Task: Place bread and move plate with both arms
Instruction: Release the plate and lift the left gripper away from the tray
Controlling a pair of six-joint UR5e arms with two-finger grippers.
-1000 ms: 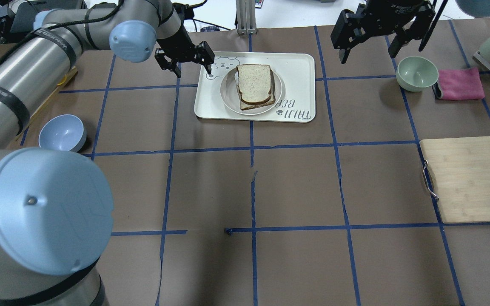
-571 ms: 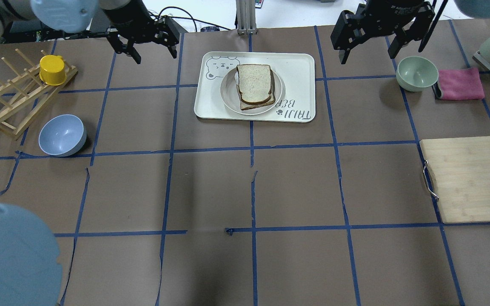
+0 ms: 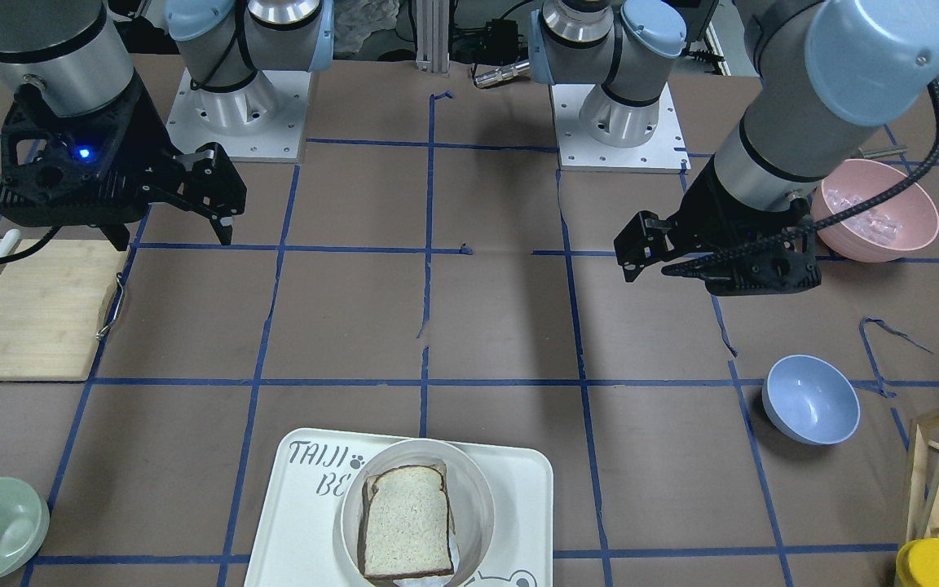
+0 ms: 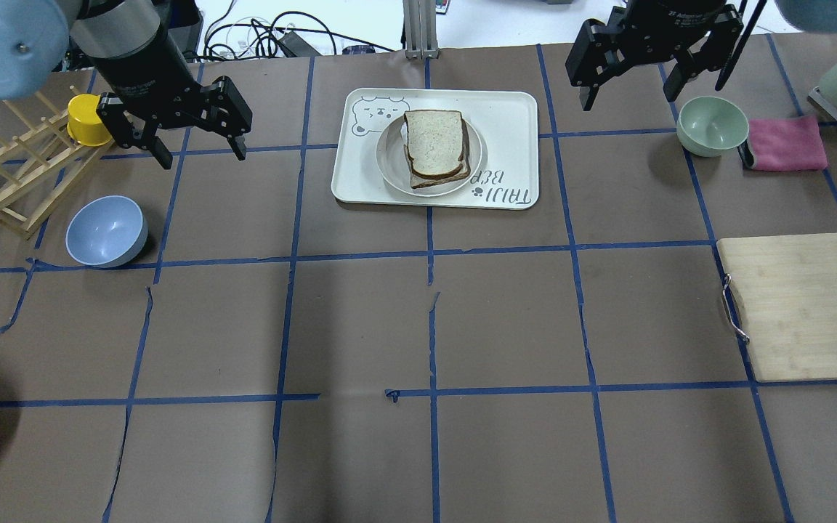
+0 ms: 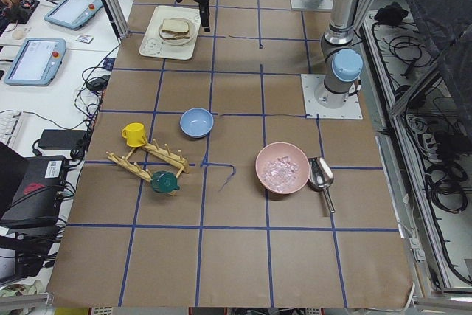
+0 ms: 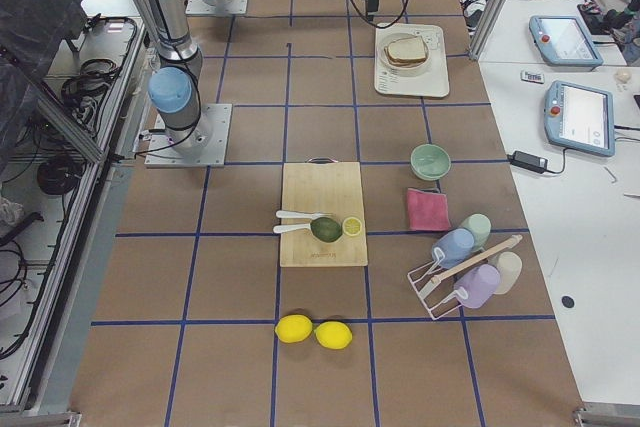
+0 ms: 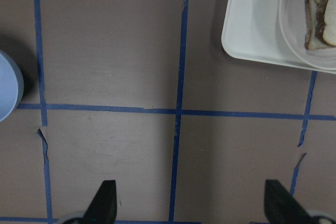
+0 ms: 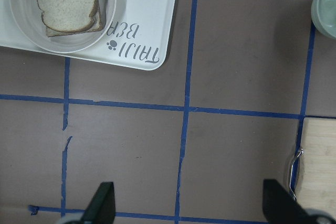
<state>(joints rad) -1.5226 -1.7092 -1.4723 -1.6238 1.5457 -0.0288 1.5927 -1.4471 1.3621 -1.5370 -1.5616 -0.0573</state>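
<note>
The bread (image 4: 433, 139), a brown-crusted slice, lies on top of another slice on the round cream plate (image 4: 389, 156). The plate stands on the white "TAIJI BEAR" tray (image 4: 509, 116) at the far middle of the table. The bread (image 3: 406, 522) also shows in the front view, and its edge (image 7: 321, 9) in the left wrist view. My left gripper (image 4: 203, 156) is open and empty, above the table left of the tray. My right gripper (image 4: 628, 98) is open and empty, to the right of the tray, with the bread (image 8: 65, 1) at the upper left of its wrist view.
A blue bowl (image 4: 106, 231) and a wooden rack with a yellow cup (image 4: 88, 120) stand at the left. A green bowl (image 4: 713, 125), a pink cloth (image 4: 787, 143) and a cutting board (image 4: 796, 305) are at the right. A pink bowl (image 3: 877, 212) sits by the left arm.
My left arm has drawn away from the tray's left end and swung out to the left. It now hangs open near the yellow cup. The right arm, bread and plate have not moved.
</note>
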